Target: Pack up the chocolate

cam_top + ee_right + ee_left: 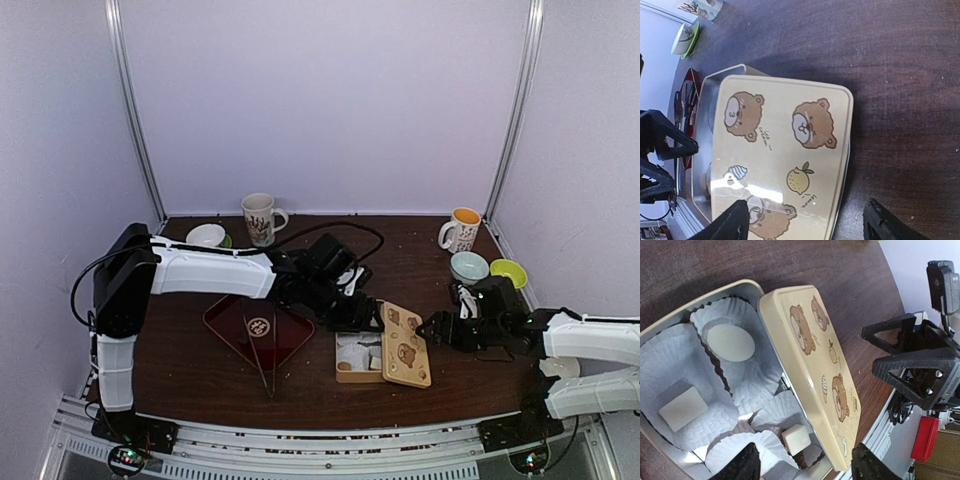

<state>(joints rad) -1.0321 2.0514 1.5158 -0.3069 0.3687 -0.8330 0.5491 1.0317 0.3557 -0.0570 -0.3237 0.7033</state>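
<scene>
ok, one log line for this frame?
stage: packing | tin: open, chocolate in paper liners | lid: off, against tin's right side | left gripper: open, over tin | right gripper: open, at lid

You see a glossy, smooth tan metal tin lid (785,125), crinkled matt white paper liners (670,355), smooth matt cream-white chocolate cubes (683,408), and a dark, grained wooden bench (890,50).

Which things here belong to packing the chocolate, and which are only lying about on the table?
For the job: chocolate pieces, tan tin, bear lid, paper liners.

Lying about: patterned mug, orange-lined mug, white bowl, pale blue bowl, green dish, red tray.
</scene>
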